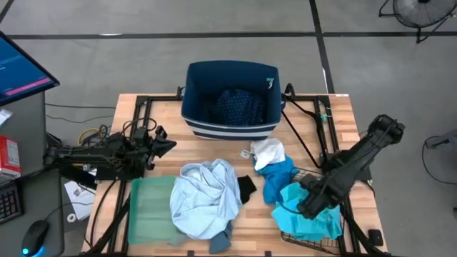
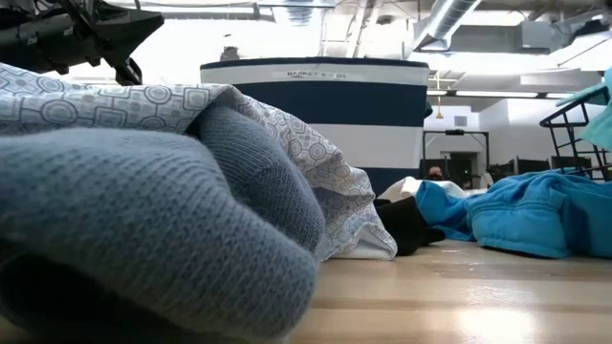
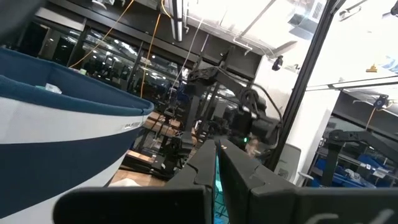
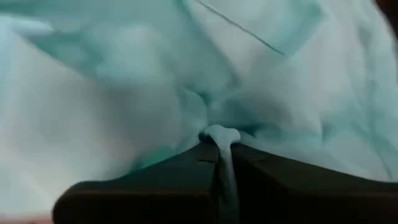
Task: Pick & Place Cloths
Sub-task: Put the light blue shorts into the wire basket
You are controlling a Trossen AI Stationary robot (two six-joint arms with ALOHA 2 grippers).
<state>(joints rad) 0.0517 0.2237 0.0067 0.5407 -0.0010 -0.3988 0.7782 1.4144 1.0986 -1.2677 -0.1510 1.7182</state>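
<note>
The turquoise cloth (image 1: 308, 213) is lying at the table's right front, and my right gripper (image 4: 219, 146) is pinching a fold of it. My left gripper (image 1: 166, 145) is waiting closed, apparently empty, near the navy bin (image 1: 230, 100).

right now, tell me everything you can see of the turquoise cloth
The turquoise cloth is soft, crumpled fabric heaped at the table's right front, over a black wire rack. Its upper edge meets the bright blue cloth. The right end effector is shut on a pinched fold of it, a thin ridge showing between the fingers. The wrist view shows pale creases filling the frame.
</note>
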